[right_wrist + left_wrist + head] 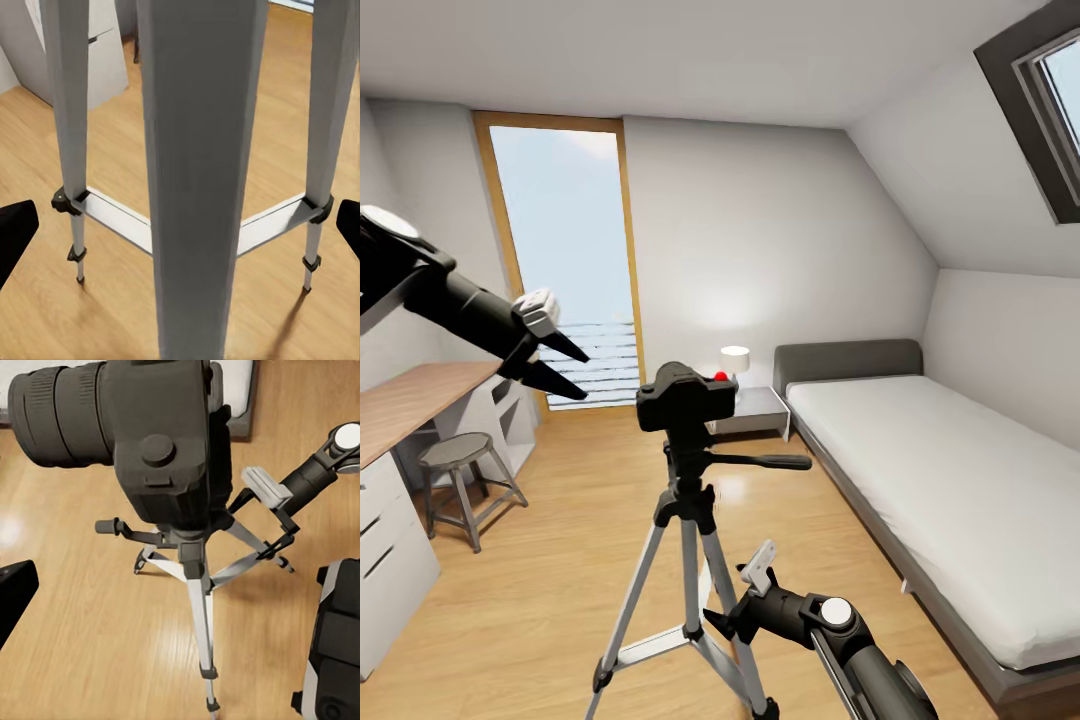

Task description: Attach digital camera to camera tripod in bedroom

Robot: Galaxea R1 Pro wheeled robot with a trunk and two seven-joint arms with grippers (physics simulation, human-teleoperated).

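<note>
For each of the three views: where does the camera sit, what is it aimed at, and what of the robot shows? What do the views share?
Head view: high, facing the bedroom; camera on tripod; left gripper, right gripper.
Left wrist view: above, looking down on the camera; right gripper visible.
Right wrist view: low, close to the tripod legs; dark fingertips at the edges.
Shared: tripod.

The floor (540, 600) is light wood. The walls (760, 230) are pale grey. A tall window (565, 260) lets in bright light. A white bed (940, 480) stands at the right. A small lamp (735, 358) glows beside it. A grey stool (460, 470) sits by the wooden tabletop (410, 400). A skylight (1050, 90) is in the sloped ceiling.
</note>
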